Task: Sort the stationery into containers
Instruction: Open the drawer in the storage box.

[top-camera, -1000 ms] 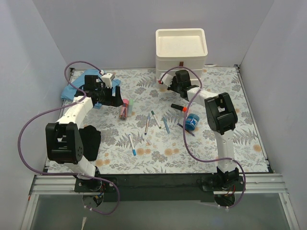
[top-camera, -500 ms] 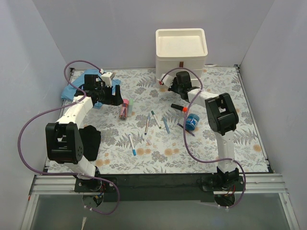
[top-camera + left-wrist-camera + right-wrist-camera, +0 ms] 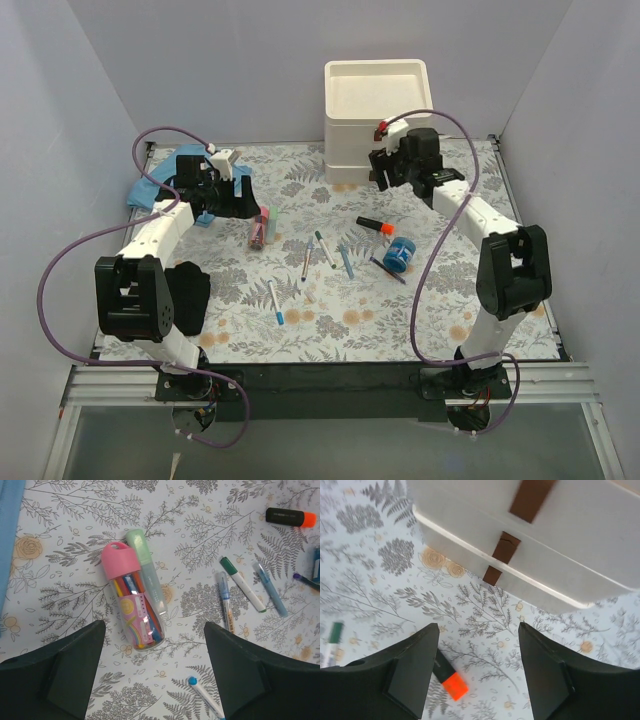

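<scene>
From above, one cream drawer unit (image 3: 378, 125) is standing at the far edge of the table (image 3: 480, 290), with a square tray as its top. The right jaws are hovering just in front of it, parted and gripping nothing. The left jaws are hanging over the far left of the table, near one light-blue cloth (image 3: 150, 190) and just beside one pink tube (image 3: 259, 228).

Four pale pens are lying scattered mid-table: a blue-tipped pen (image 3: 274, 301), a slim pen (image 3: 307, 258), a green-capped pen (image 3: 325, 248) and a blue pen (image 3: 345, 260). One dark pen (image 3: 390, 270), one blue tape roll (image 3: 399, 254) and one black marker (image 3: 374, 224) with an orange cap are lying to their right.

Through the left wrist camera, two black fingers (image 3: 55, 675) are standing wide apart with nothing between them. Beyond them the pink tube is lying on the table, with one pale green stick (image 3: 147, 575) touching its side.

Through the right wrist camera, the two fingers (image 3: 405, 675) are also standing apart and empty. Three brown handles (image 3: 506, 547) are showing one above another on the drawer fronts. The marker's orange end is lying on the table below the gap.
</scene>
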Available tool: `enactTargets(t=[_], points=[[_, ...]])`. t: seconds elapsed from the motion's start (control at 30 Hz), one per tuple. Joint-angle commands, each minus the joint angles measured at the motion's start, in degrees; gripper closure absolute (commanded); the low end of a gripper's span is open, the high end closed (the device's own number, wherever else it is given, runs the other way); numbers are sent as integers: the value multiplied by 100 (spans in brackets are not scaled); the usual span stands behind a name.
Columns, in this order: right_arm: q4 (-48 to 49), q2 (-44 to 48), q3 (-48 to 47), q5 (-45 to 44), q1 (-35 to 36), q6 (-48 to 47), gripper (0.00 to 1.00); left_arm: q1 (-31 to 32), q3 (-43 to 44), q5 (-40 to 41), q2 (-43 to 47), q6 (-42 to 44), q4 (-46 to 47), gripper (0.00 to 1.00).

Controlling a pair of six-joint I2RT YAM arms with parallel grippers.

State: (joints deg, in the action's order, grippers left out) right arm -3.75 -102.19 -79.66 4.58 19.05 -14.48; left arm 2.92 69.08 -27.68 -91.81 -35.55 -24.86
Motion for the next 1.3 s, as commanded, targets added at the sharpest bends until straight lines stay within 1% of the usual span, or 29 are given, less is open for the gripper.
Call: enactTargets(t=[0.0, 0.07, 0.13, 0.17, 0.2, 0.27, 0.3, 0.33, 0.37, 0.4, 0.43, 0.47, 0.5, 0.53, 0.57, 0.6, 0.63, 0.67, 0.7, 0.77, 0.8, 0.9, 1.03, 1.1, 1.13, 1.17, 1.2, 1.23, 1.27], points=[[-241, 156, 81, 422, -226, 2281, 27, 121, 106, -220, 41, -443, 280, 19], [118, 270, 362, 298, -217, 2502, 28, 209, 123, -220, -38, -610, 359, 19], [304, 244, 433, 280, -270, 2677, 28, 340, 132, -412, -179, -690, 561, 22], [322, 191, 460, 420, -305, 2731, 29, 402, 123, -631, -240, -864, 666, 25], [322, 113, 486, 508, -349, 2801, 30, 463, 97, -798, -380, -996, 1015, 31], [892, 33, 696, 736, -472, 2950, 34, 622, 9, -1194, -583, -1391, 1525, 47], [1111, -2, 793, 755, -498, 3021, 35, 657, -34, -1439, -723, -2133, 2189, 57], [1574, -29, 890, 755, -551, 3065, 36, 675, -200, -1572, -985, -2758, 2675, 86], [1753, -64, 951, 624, -543, 3152, 37, 675, -324, -1643, -1136, -3339, 3158, 97], [1911, -160, 996, 545, -560, 3231, 37, 675, -438, -1531, -1268, -3875, 4172, 100], [2261, -213, 1022, 518, -560, 3302, 38, 736, -604, -1460, -1591, -4933, 4652, 100], [2456, -257, 1031, 500, -560, 3355, 38, 780, -580, -1459, -1786, -5257, 5049, 100], [2910, -318, 1101, 483, -543, 3416, 38, 911, -423, -1529, -1979, -5469, 5435, 100], [3132, -371, 1136, 456, -543, 3460, 38, 973, -195, -1538, -2381, -5550, 5605, 100], [3317, -424, 1137, 395, -534, 3496, 38, 1017, -106, -1504, -2542, -5681, 6059, 100], [3685, -555, 1154, 377, -508, 3513, 38, 1070, -1, -1434, -2726, -5787, 6220, 100], [3871, -617, 1163, 368, -499, 3522, 38, 1097, 131, -1320, -2902, -5918, 6317, 99], [4012, -696, 1137, 360, -490, 3514, 38, 1132, 480, -1310, -3287, -5980, 6527, 95], [4188, -845, 1102, 377, -464, 3522, 38, 1158, 649, -1293, -3465, -6059, 6607, 95], [4242, -995, 918, 395, -428, 3531, 38, 1228, 1027, -1205, -3947, -6209, 6765, 94], [4294, -1091, 856, 395, -411, 3548, 38, 1281, 1333, -1178, -4080, -6244, 6801, 94], [4339, -1250, 689, 202, -341, 3470, 38, 1343, 1852, -1090, -4580, -6420, 6846, 94], [4348, -1400, 478, 26, -235, 3434, 38, 1422, 2171, -1064, -4890, -6535, 6951, 93], [4348, -1452, 372, -263, -157, 3452, 38, 1422, 2171, -1055, -4943, -6631, 6986, 93], [4330, -1461, 346, -386, -121, 3452, 41, 1422, 2136, -1055, -4969, -6666, 6986, 93], [4286, -1470, 311, -823, -86, 3461, 45, 1422, 2110, -1064, -4969, -6693, 7038, 93], [4216, -1496, 232, -1018, -7, 3469, 48, 1422, 2066, -1081, -4969, -6728, 7074, 93], [4190, -1514, 197, -1186, 28, 3452, 56, 1422, 2022, -1090, -4969, -6806, 7109, 93], [4163, -1532, 161, -1448, 64, 3408, 58, 1413, 2004, -1099, -4978, -6851, 7170, 92]])
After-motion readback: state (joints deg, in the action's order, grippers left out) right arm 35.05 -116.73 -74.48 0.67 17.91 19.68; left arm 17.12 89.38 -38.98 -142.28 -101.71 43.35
